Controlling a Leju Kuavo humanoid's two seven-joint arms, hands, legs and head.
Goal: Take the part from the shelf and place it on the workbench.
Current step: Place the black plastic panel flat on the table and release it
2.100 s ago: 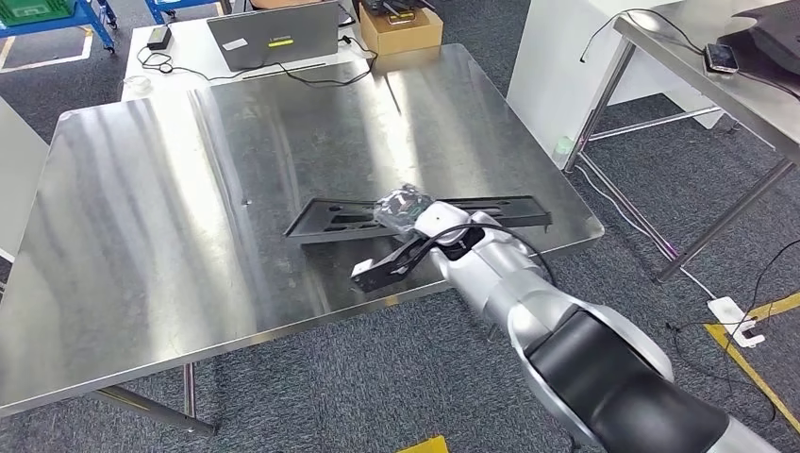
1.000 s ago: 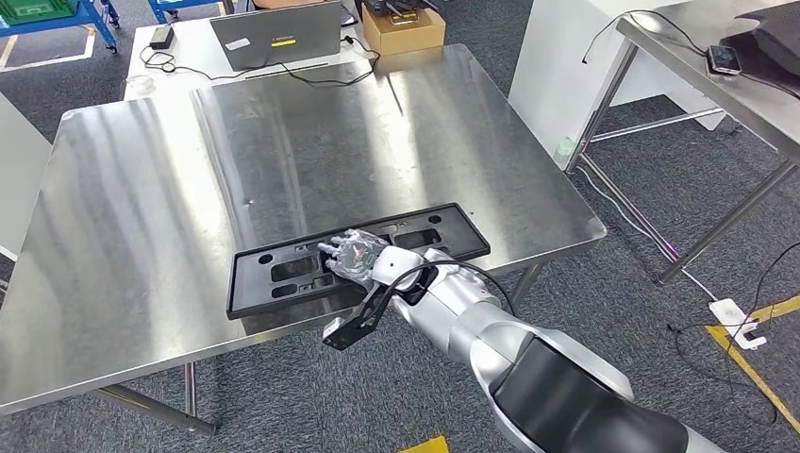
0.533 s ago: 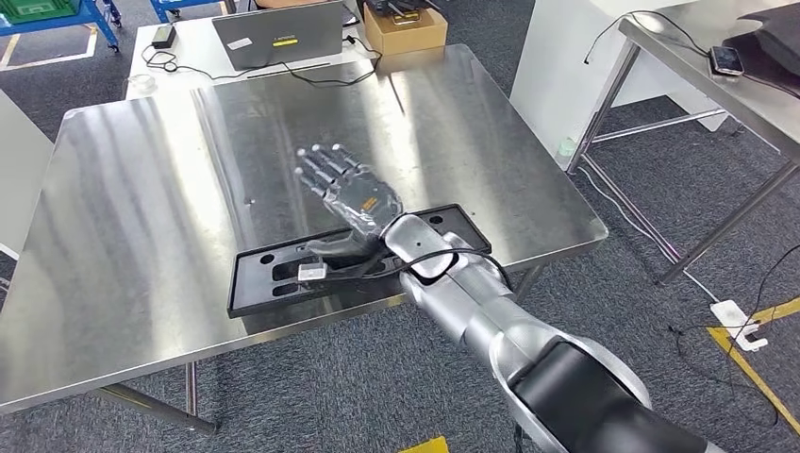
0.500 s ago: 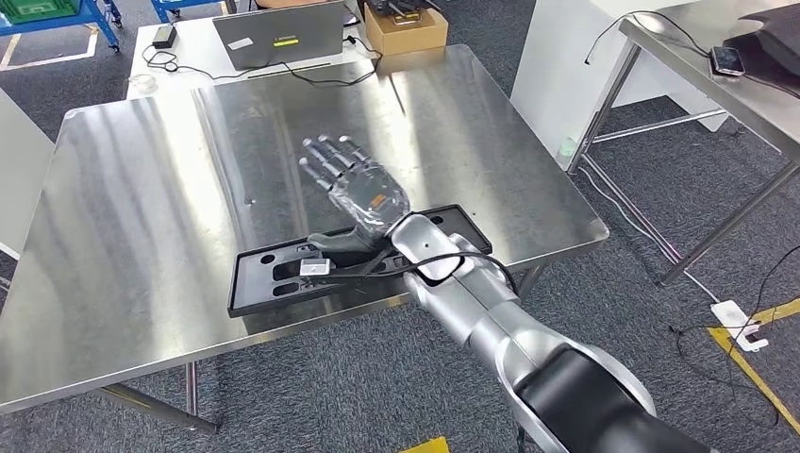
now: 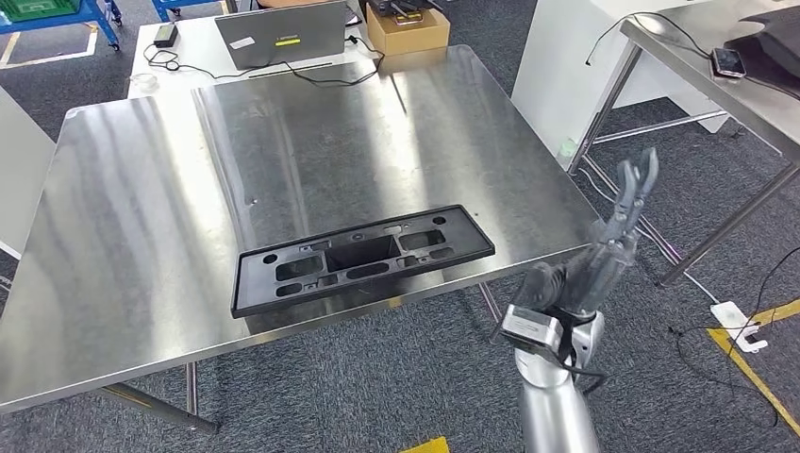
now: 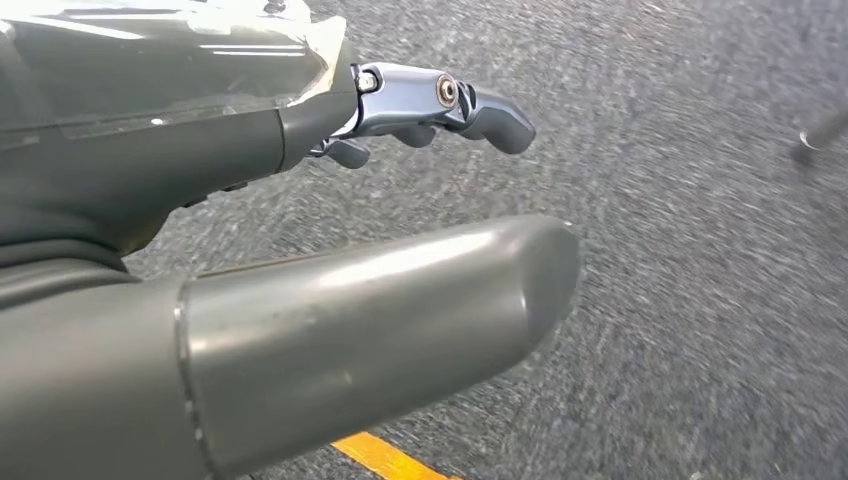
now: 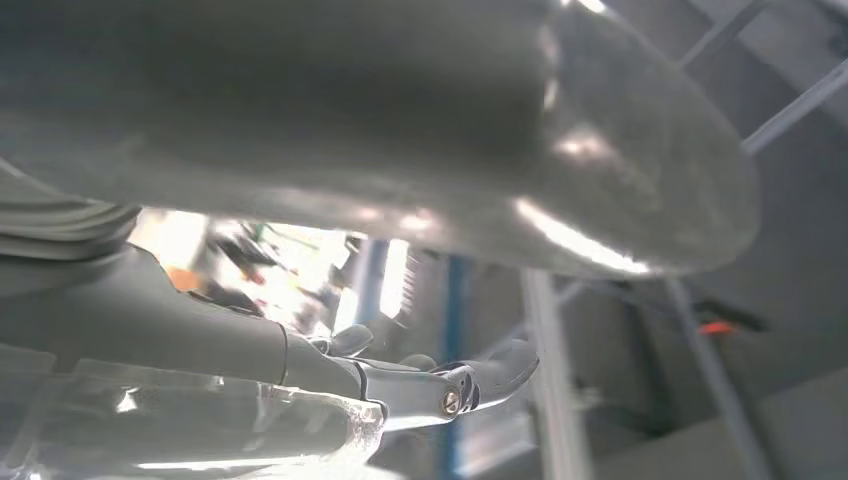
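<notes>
The part (image 5: 363, 257) is a long black plastic frame with several cut-outs. It lies flat on the steel workbench (image 5: 189, 170) near the front edge, free of any hand. My right hand (image 5: 604, 247) is raised off the bench's front right corner, fingers stretched upward and apart, holding nothing. The right wrist view has that hand (image 7: 400, 300) with its thumb and fingers apart and nothing between them. My left hand (image 6: 330, 200) hangs over grey carpet, thumb and fingers apart, holding nothing.
A laptop (image 5: 275, 34), a cardboard box (image 5: 403, 28) and cables sit on a white table behind the bench. A second steel table (image 5: 717, 85) stands at the right with a phone (image 5: 725, 60) on it. Cables and a power strip (image 5: 734, 321) lie on the carpet.
My right hand let go of the part, rose open above it, then drew back off the bench to the right. The part stays flat near the front edge.
</notes>
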